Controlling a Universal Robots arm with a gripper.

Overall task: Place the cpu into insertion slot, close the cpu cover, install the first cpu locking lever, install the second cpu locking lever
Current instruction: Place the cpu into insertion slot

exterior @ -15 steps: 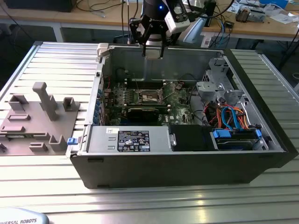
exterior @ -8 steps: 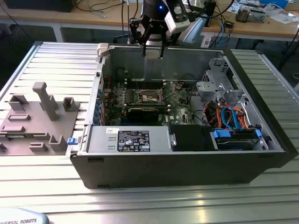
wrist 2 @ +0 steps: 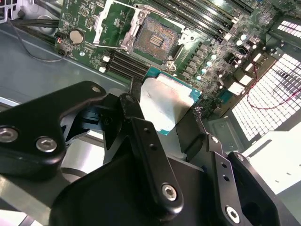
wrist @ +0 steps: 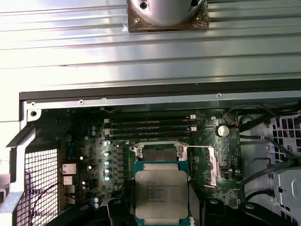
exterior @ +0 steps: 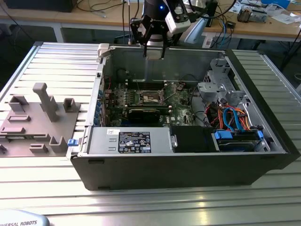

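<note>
My gripper (exterior: 154,51) hangs above the back wall of the open computer case, shut on the cpu (wrist 2: 164,106). The cpu (wrist: 161,195) is a flat square chip with a silver top and a green edge, held between the two black fingers (wrist 2: 136,127). Below it on the green motherboard lies the insertion slot (wrist 2: 153,40), (wrist: 161,154), (exterior: 153,97), its dark centre uncovered. The cpu cover (wrist 2: 110,23), (wrist: 211,165) is a silvery frame, swung open to one side of the slot. The cpu is well above the slot, not touching it.
The case (exterior: 188,160) lies open on a ribbed metal table. Long memory slots (wrist: 148,127) run beside the socket. A black card (exterior: 148,114), a power supply (exterior: 134,141), a drive cage (exterior: 218,84) and coloured cables (exterior: 233,117) fill the case. Grey fixtures (exterior: 37,117) stand on the exterior view's left.
</note>
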